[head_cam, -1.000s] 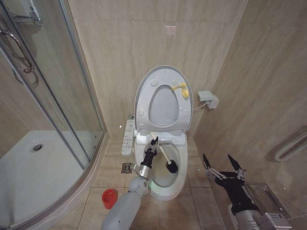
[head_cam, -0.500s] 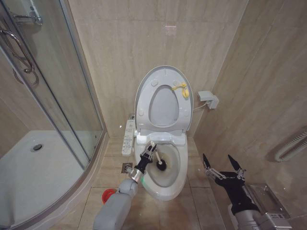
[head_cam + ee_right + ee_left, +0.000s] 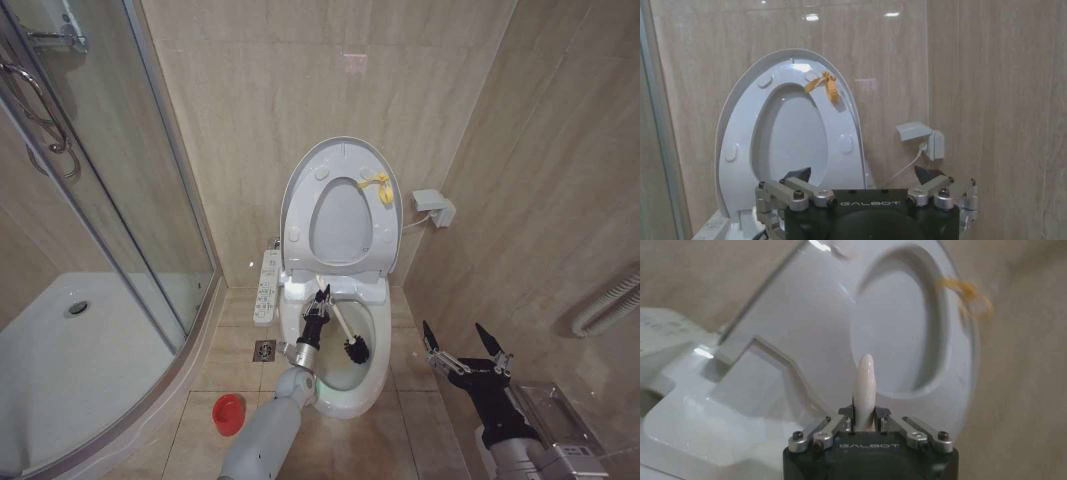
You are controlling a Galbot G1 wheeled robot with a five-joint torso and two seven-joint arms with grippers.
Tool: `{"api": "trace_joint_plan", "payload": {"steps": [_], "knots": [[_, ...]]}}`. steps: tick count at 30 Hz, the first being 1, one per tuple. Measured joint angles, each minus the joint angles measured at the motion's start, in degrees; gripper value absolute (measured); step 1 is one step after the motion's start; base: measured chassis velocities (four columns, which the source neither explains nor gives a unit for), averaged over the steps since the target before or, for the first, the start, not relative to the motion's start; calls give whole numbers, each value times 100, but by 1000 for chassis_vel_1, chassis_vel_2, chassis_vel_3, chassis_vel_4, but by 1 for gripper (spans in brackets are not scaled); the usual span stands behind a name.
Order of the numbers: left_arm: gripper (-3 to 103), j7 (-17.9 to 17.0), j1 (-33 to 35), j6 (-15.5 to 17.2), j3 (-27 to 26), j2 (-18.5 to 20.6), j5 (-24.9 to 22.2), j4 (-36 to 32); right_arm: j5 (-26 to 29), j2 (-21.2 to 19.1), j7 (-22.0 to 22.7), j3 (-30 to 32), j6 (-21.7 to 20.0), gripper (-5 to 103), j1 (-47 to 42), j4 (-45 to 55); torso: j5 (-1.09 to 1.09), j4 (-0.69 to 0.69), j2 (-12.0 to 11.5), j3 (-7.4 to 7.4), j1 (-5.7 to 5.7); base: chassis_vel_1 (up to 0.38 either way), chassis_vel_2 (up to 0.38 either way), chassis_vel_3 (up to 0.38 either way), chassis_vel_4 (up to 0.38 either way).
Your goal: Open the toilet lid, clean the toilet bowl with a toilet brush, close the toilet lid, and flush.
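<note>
toilet lid (image 3: pixel 342 200) stood upright against back wall, toilet bowl (image 3: pixel 370 375) open from above, toilet brush (image 3: pixel 346 333) crossed its opening, shower glass (image 3: pixel 150 200) blocked left, tiled wall closed right

Glossy white plastic is seen on the toilet lid (image 3: pixel 341 165); walls (image 3: pixel 250 100) are clad w/ smooth beige tile (slightly reflective).
</note>
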Motion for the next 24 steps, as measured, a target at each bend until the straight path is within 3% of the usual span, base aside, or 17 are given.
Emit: {"api": "trace_joint_plan", "payload": {"steps": [3, 4, 8, 10, 13, 15, 16, 19, 22, 24], "knots": [[20, 105, -55, -261, -204, 132, 937, 304, 0, 0, 0, 0, 0, 100, 0, 0, 1, -1, 0, 0, 0, 0, 0, 0, 0], [20, 105, -55, -261, -204, 132, 937, 304, 0, 0, 0, 0, 0, 100, 0, 0, 1, -1, 0, 0, 0, 0, 0, 0, 0], [20, 69, -180, -487, -391, 268, 1761, 480, 0, 0, 0, 0, 0, 100, 0, 0, 1, -1, 0, 0, 0, 0, 0, 0, 0], [20, 35, -207, -503, -403, 273, 1819, 490, 0, 0, 0, 0, 0, 100, 0, 0, 1, 1, 0, 0, 0, 0, 0, 0, 0], [20, -27, -239, -495, -392, 242, 1693, 489, 0, 0, 0, 0, 0, 100, 0, 0, 2, 0, 0, 0, 0, 0, 0, 0, 0], [20, -137, -244, -378, -248, 76, 1047, 389, 0, 0, 0, 0, 0, 100, 0, 0, 2, 0, 0, 0, 0, 0, 0, 0, 0], [20, -137, -244, -378, -248, 76, 1047, 389, 0, 0, 0, 0, 0, 100, 0, 0, 2, 0, 0, 0, 0, 0, 0, 0, 0], [20, -229, -252, -247, -99, -16, 226, 295, 0, 0, 1, 0, 0, 100, 0, 0, 2, -2, 0, 1, 0, 0, 0, 0, 0], [20, -202, -312, -255, -98, -22, 230, 396, 0, 0, 0, 0, 0, 100, 0, 0, 2, -1, 0, 0, 0, 0, 0, 0, 0], [20, -124, -370, -329, -165, -22, 553, 593, 0, 0, 0, 0, 0, 100, 0, 0, 3, 1, 0, 0, 0, 0, 0, 0, 0]]}}
